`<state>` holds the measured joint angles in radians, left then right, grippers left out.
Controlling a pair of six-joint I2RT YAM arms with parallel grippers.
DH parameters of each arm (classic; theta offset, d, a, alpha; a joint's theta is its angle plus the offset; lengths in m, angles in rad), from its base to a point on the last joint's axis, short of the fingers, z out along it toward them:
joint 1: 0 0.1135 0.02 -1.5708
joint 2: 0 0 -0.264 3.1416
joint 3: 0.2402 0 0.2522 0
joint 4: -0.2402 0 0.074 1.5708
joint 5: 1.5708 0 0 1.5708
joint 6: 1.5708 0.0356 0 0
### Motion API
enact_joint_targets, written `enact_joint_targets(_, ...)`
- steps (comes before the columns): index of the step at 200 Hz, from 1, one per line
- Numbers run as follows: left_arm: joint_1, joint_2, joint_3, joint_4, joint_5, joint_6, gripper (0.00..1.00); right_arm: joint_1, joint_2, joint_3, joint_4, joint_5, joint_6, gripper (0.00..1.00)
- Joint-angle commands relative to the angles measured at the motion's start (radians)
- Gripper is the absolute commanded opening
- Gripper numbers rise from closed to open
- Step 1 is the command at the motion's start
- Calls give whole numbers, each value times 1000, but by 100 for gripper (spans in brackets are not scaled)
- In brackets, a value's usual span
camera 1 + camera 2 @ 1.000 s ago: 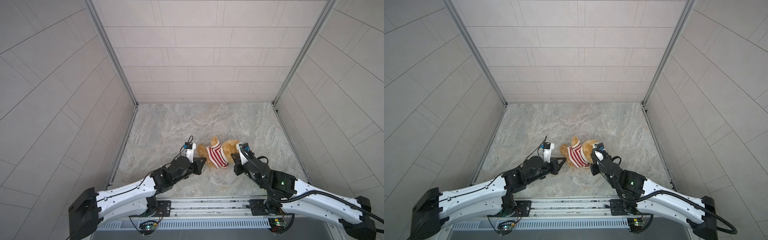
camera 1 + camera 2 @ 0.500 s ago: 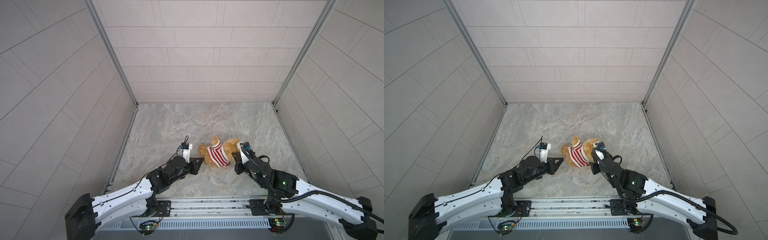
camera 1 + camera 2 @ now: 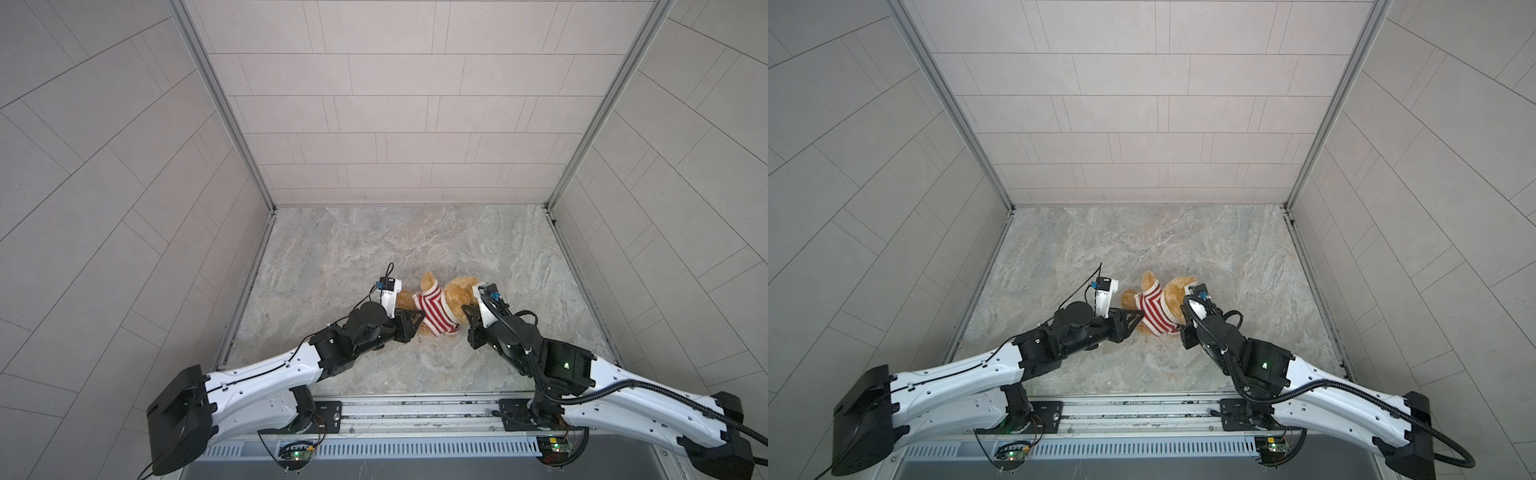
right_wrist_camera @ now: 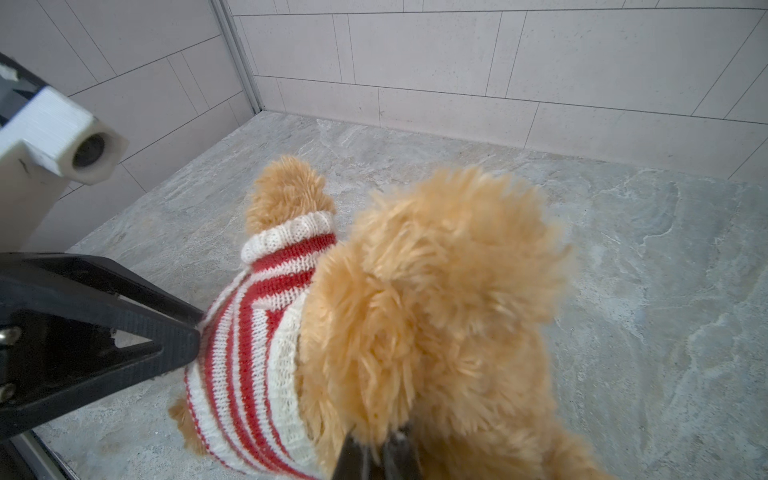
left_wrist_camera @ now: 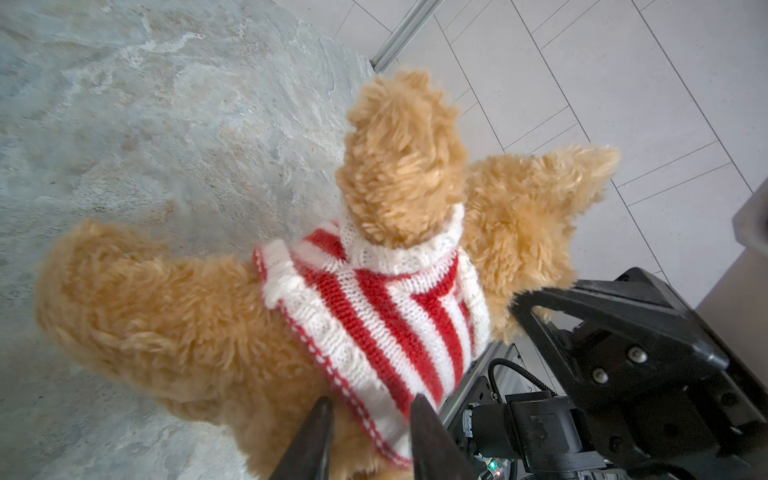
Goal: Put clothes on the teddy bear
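- Your left gripper (image 5: 370, 415) has its jaws partly apart. The hem of the sweater (image 5: 386, 316) lies in the gap, and no clamp on it shows. In a top view this gripper sits at 8 o'clock of the bear (image 3: 460, 287).
- The bear lies on the floor (image 3: 374, 241), near the front middle. Its legs go toward 9 o'clock, its head toward 3 o'clock, and one arm points toward 12 o'clock.
- I judge the bear light and very soft, so it will bend and roll instead of resisting you. The long fur can slip out of a pinch, so take a limb or the trunk deep between the jaws, not a tuft.
- The knit will stretch and may snag. Take it by the thick ribbed hem or by a cuff.
- No box or bowl is here. Only the sweater holds something: the trunk is inside it and one arm comes out through a white cuff. About the other arm I cannot tell.
- Your right gripper (image 4: 376, 451) is closed and seems to pinch fur of the head, at 5 o'clock of it.
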<state>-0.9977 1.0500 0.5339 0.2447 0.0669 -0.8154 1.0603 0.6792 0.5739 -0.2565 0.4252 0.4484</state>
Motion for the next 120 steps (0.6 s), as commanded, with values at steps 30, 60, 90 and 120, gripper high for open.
enact_joint_targets(30,-15,62,43,85,18,-24,27,10,-23,1,48,1,15,0)
enact_joint_targets(60,-15,48,16,66,-13,-40,13,12,-37,-12,47,15,21,0)
enact_joint_targets(90,-12,1,-40,53,-41,-55,4,12,-57,-12,23,46,21,0)
enact_joint_targets(120,2,-45,-122,74,-54,-81,0,12,-94,-26,2,91,36,0)
